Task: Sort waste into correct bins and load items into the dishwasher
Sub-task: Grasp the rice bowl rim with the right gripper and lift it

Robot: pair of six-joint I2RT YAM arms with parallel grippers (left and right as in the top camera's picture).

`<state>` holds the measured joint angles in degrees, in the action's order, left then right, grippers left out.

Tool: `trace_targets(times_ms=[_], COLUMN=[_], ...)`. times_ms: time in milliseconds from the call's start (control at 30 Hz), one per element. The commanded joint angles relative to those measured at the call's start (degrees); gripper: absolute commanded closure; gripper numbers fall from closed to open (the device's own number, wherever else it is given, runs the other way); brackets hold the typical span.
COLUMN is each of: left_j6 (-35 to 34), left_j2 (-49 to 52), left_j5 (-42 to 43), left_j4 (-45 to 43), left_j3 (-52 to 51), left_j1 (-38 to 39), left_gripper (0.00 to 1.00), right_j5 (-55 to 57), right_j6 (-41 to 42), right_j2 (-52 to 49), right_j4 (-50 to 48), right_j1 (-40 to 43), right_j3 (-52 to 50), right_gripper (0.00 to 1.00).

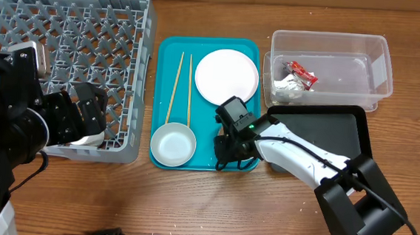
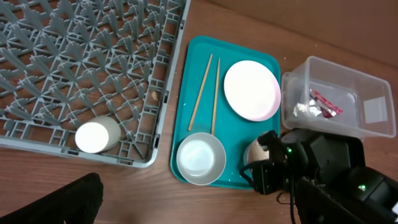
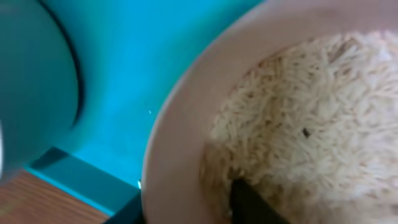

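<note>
A grey dish rack (image 1: 67, 41) sits on the table (image 1: 189, 205), left of the teal tray (image 1: 204, 121). Right of the tray are a clear tub (image 1: 347, 68) and a black tray (image 1: 327, 133). On the teal tray are a plate (image 1: 227, 76), a grey-blue bowl (image 1: 172, 144), chopsticks (image 1: 175, 85), and a pink bowl (image 3: 180, 124) of rice (image 3: 298, 118), with the right pincer (image 1: 230, 148) part open around its rim. A white cup (image 2: 96, 135) stands in the rack near the left pincer (image 1: 88, 116); that pincer is wide open. The tub holds a red wrapper (image 1: 302, 72) and a paper scrap (image 1: 288, 88).
</note>
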<state>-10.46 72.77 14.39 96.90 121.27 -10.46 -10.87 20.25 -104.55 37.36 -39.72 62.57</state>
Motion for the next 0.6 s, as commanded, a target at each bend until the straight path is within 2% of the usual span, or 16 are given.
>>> trace_targets(times_ms=[0,100,233,333,433,567], left_j6=[1.0,1.0,1.1,1.1,1.0,1.0], left_j2=[0.9,1.4,2.2,2.7,3.2,4.0], left_j5=[0.5,0.5,0.5,0.5,0.5,0.5], left_j4=[-0.1,-0.1,-0.1,-0.1,-0.1,-0.1], left_j3=[0.6,0.6,0.6,0.6,0.6,0.6], left_j1=[0.3,0.3,0.3,0.3,0.3,0.3], left_gripper=[0.00,0.00,0.00,0.00,0.00,0.00], right_j5=[1.4,1.5,4.3,4.4,4.9,4.9], right_j6=[-0.3,-1.0,-1.2,-1.2,-0.9,-0.7], right_j2=[-0.6,-0.6,-0.6,-0.6,-1.1,-3.5], right_j4=[1.0,3.7,7.6,7.5,7.3,5.6], right_j1=[0.2,0.2,0.2,0.2,0.2,0.1], right_j3=[1.5,3.9,8.8,10.2,10.1,10.1], right_gripper=[0.42,0.36,0.36,0.48,0.55,0.56])
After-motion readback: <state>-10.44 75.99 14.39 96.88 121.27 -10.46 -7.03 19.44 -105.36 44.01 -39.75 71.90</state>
